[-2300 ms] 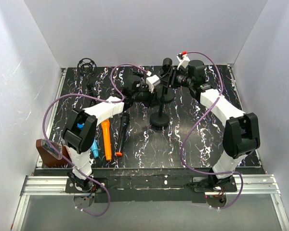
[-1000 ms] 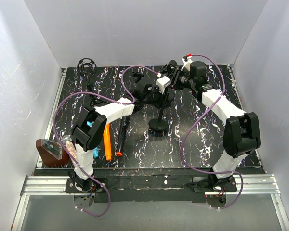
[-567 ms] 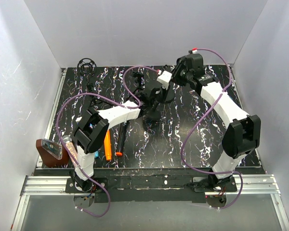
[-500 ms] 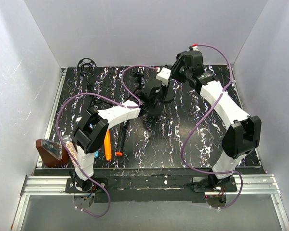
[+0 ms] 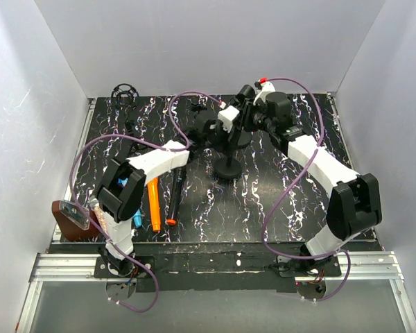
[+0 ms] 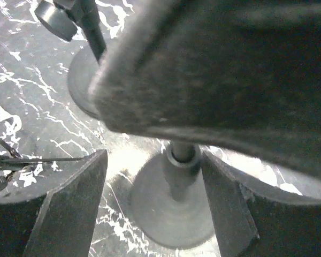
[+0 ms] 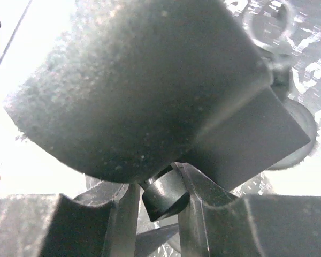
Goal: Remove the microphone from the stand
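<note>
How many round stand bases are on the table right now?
2. The near base stands mid-table; the far base sits just beyond it toward the back wall, partly under the arms. More could be hidden beneath them.

We reach both arms in to the stand [image 5: 227, 166].
Our left gripper [image 6: 152, 160] hangs over the stand's base, fingers spread wide and touching nothing; our right gripper [image 7: 159, 188], by the stand's top, pinches a small dark cylinder [image 7: 165, 197].

Marbled table [image 5: 284, 201] bears a stand [image 5: 227, 170] — plus orange and black microphones.
</note>
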`<action>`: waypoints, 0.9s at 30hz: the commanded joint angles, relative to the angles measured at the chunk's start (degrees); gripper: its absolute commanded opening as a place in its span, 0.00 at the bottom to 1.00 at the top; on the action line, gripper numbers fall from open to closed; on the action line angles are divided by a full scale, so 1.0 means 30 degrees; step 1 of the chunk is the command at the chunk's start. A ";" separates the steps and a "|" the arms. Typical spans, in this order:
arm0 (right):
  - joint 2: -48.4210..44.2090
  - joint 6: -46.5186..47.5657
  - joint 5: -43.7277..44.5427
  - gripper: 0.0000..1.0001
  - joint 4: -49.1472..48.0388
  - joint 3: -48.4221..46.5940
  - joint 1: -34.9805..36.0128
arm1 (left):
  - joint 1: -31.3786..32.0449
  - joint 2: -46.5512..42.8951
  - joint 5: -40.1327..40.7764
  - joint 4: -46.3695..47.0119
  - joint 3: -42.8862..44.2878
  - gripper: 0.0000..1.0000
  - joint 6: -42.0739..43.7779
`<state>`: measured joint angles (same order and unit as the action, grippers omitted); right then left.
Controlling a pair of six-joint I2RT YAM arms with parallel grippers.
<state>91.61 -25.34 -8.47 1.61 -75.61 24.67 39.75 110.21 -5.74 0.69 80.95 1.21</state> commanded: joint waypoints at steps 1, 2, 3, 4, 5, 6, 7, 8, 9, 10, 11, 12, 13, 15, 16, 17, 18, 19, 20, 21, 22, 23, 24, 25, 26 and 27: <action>-0.1680 0.3111 -0.6159 0.01 -0.7883 0.1529 -0.0018 | -0.1937 -0.3629 -0.6631 -0.3473 0.0728 0.70 0.0856; -0.1680 0.3551 -0.7215 0.01 -0.8556 0.1910 -0.0077 | -0.2578 -0.3864 -0.7744 -0.4409 0.1225 0.69 0.0942; -0.1709 0.4019 -0.8038 0.01 -0.9027 0.2204 -0.0135 | -0.2962 -0.4128 -0.8567 -0.5144 0.1724 0.69 0.1088; -0.1710 0.4517 -0.8771 0.01 -0.9293 0.2497 -0.0136 | -0.3372 -0.4304 -0.9069 -0.5934 0.2309 0.68 0.1380; -0.1768 0.4870 -0.9155 0.01 -0.9643 0.2761 -0.0136 | -0.3724 -0.4509 -0.9393 -0.6580 0.2807 0.68 0.1702; -0.1826 0.5367 -0.9333 0.01 -0.9821 0.3024 -0.0136 | -0.4046 -0.4714 -0.9831 -0.7080 0.3335 0.68 0.2198; -0.1856 0.5807 -0.9480 0.01 -1.0026 0.3404 -0.0136 | -0.4369 -0.4948 -1.0764 -0.7723 0.3891 0.68 0.2870; -0.1885 0.6043 -0.9539 0.01 -1.0144 0.3698 -0.0136 | -0.4575 -0.5096 -1.1121 -0.8281 0.4419 0.68 0.3486; -0.1885 0.6248 -0.9511 0.01 -1.0261 0.3875 -0.0136 | -0.4751 -0.5242 -1.1212 -0.8895 0.4946 0.68 0.4101; -0.1856 0.6482 -0.9540 0.01 -1.0349 0.4138 -0.0136 | -0.4869 -0.5360 -1.1155 -0.9365 0.5415 0.68 0.4571; -0.1885 0.6891 -0.9830 0.01 -1.0408 0.4343 -0.0136 | -0.4986 -0.5506 -1.0893 -0.9573 0.5884 0.68 0.4750; -0.1885 0.7243 -1.0152 0.01 -1.0496 0.4577 -0.0136 | -0.5132 -0.5565 -1.0571 -0.9517 0.6324 0.69 0.4404; -0.1856 0.7392 -1.0271 0.01 -1.0467 0.4783 -0.0136 | -0.5192 -0.5624 -1.0220 -0.8966 0.6647 0.69 0.3878; -0.1856 0.7801 -1.0681 0.01 -1.0438 0.5193 -0.0107 | -0.5338 -0.5567 -0.9372 -0.7649 0.7234 0.69 0.2153; -0.1856 0.8064 -1.0741 0.01 -1.0409 0.5398 -0.0107 | -0.5339 -0.5334 -0.9106 -0.7236 0.7787 0.69 0.1245; -0.1885 0.8125 -1.0683 0.01 -1.0322 0.5603 -0.0078 | -0.5339 -0.5042 -0.9277 -0.7115 0.8344 0.70 0.0685; -0.1856 0.8154 -1.0683 0.01 -1.0292 0.5779 -0.0077 | -0.5310 -0.4662 -0.9801 -0.7114 0.8785 0.69 0.0390; -0.1856 0.8300 -1.0712 0.01 -1.0175 0.5868 -0.0077 | -0.5309 -0.4339 -1.0125 -0.7027 0.9108 0.69 0.0097; -0.1856 0.8388 -1.0712 0.01 -1.0116 0.5985 -0.0077 | -0.5251 -0.4104 -1.0332 -0.6736 0.9169 0.68 -0.0254; -0.1827 0.8389 -1.0712 0.01 -1.0029 0.6131 -0.0048 | -0.5193 -0.3869 -1.0421 -0.6443 0.9170 0.68 -0.0258; -0.1769 0.8389 -1.0770 0.01 -0.9912 0.6132 -0.0048 | -0.5134 -0.3664 -1.0538 -0.6237 0.9315 0.68 -0.0954; -0.1710 0.8911 -1.0829 0.01 -0.9765 0.6190 -0.0019 | -0.5047 -0.3372 -1.0655 -0.6119 0.9374 0.68 -0.1106; -0.1652 0.9119 -1.0829 0.01 -0.9706 0.6220 0.0010 | -0.4930 -0.3166 -1.0743 -0.6031 0.9462 0.67 -0.1194; -0.1593 0.9238 -1.0858 0.01 -0.9647 0.6220 0.0040 | -0.4755 -0.2903 -1.0773 -0.5885 0.9405 0.67 -0.1195; -0.1534 0.9326 -1.0858 0.01 -0.9618 0.6278 0.0069 | -0.4550 -0.2755 -1.0831 -0.5768 0.9317 0.66 -0.1108; -0.1505 0.9385 -1.0858 0.01 -0.9589 0.6279 0.0156 | -0.4374 -0.2637 -1.0977 -0.5709 0.9055 0.65 -0.0846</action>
<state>87.77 -1.34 -40.03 -25.76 -57.98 24.51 24.67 99.90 -36.49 -17.26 108.36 0.23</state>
